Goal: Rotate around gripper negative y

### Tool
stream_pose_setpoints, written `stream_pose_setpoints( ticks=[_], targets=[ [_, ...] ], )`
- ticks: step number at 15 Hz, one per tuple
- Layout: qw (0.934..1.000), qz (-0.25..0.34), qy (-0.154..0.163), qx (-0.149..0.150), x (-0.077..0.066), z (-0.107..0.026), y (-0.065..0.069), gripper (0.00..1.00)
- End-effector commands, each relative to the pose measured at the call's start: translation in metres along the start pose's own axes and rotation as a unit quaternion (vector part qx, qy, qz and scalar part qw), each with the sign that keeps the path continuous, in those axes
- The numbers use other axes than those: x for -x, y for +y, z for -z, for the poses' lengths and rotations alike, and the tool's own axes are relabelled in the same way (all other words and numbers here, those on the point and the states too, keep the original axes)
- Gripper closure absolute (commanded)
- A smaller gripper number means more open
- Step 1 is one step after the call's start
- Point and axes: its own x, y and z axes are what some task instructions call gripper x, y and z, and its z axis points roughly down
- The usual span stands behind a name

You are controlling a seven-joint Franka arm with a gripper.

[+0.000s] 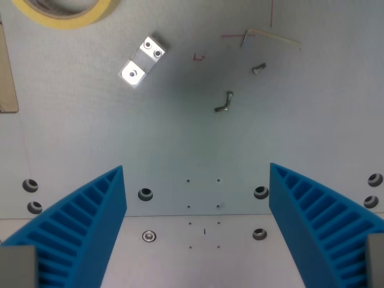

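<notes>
My gripper (197, 180) looks down on a grey metal table. Its two blue ribbed fingers (90, 222) stand wide apart at the wrist view's lower left and lower right, with nothing between them. It is open and empty. Below the gap lies bare plate (198, 144) with small drilled holes and bolt heads.
A silver metal bracket (143, 61) lies at upper left. A roll of yellow tape (63, 12) shows at the top left edge. A hex key (270, 37) and two small screws (224, 103) (258, 69) lie at upper right. A wooden piece (7, 78) is at the left edge.
</notes>
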Motion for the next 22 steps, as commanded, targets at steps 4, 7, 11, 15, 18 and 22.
stream_pose_setpoints(
  ticks=[4, 7, 11, 15, 18, 22],
  targets=[
    [0.9997, 0.000, -0.023, 0.000, 0.0001, 0.0032, 0.0000, 0.00],
    [0.9991, 0.000, -0.043, 0.000, 0.0001, 0.0032, 0.0000, 0.00],
    [0.9976, 0.000, -0.070, 0.000, 0.0001, 0.0032, 0.0000, 0.00],
    [0.9953, 0.000, -0.096, 0.000, 0.0001, 0.0032, 0.0000, 0.00],
    [0.9932, 0.000, -0.116, 0.000, 0.0001, 0.0032, 0.0000, 0.00],
    [0.9898, 0.000, -0.143, 0.000, 0.0001, 0.0032, 0.0000, 0.00]
  ],
)
